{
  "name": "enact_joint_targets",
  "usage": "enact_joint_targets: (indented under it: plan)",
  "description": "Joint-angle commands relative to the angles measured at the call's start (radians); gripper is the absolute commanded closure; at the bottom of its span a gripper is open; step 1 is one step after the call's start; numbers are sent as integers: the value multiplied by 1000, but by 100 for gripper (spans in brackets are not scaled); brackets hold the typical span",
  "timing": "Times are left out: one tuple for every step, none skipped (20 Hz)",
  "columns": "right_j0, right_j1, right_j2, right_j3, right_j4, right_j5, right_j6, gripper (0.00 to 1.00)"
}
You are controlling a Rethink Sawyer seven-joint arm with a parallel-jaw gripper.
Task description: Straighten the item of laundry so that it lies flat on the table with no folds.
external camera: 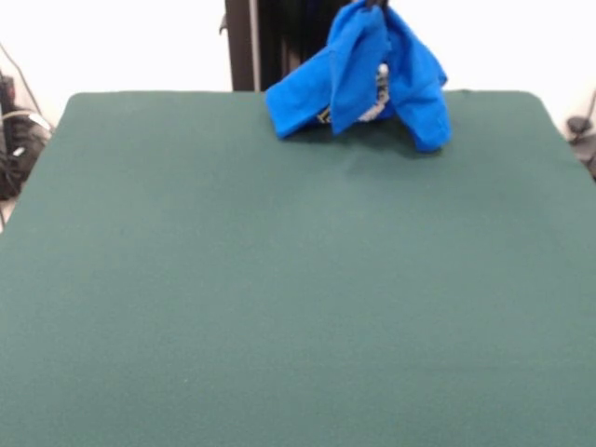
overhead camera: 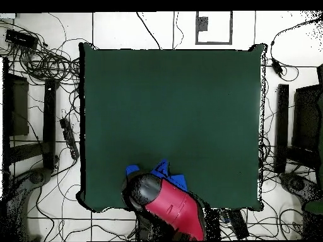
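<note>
The item of laundry (external camera: pixel 372 70), a bright blue T-shirt, hangs bunched in long folds from my gripper (external camera: pixel 372 4) at the top edge of the front view. The gripper is shut on the shirt's top. The shirt's lower ends droop onto the far edge of the dark green table (external camera: pixel 298 279). From overhead, my red and black arm (overhead camera: pixel 167 203) covers the gripper. Only blue corners of the shirt (overhead camera: pixel 163 170) stick out from under the arm, by the table's (overhead camera: pixel 170 94) bottom edge.
A black column (external camera: pixel 244 45) stands just behind the table's far edge, left of the shirt. Cables (overhead camera: pixel 44 63) lie tangled on the floor around the table, and dark equipment (overhead camera: pixel 282 126) stands along the right side.
</note>
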Motion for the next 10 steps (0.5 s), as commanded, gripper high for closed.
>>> enact_joint_targets:
  plan:
    - [39, 31, 44, -21, 38, 58, 350, 100]
    - [31, 41, 43, -38, 35, 45, 344, 100]
    - [23, 50, 42, -54, 32, 32, 337, 100]
    - [1, 75, 45, -84, 26, -3, 317, 100]
    - [-20, 100, 48, -114, 20, -39, 296, 100]
    - [-39, 118, 53, -131, 15, -63, 280, 100]
    - [-69, 155, 57, -161, 7, -113, 257, 100]
    - [-99, 191, 62, -191, -2, -164, 234, 100]
    - [-113, 221, 60, -214, -12, -204, 227, 100]
    - [-124, 241, 55, -235, -21, -231, 219, 100]
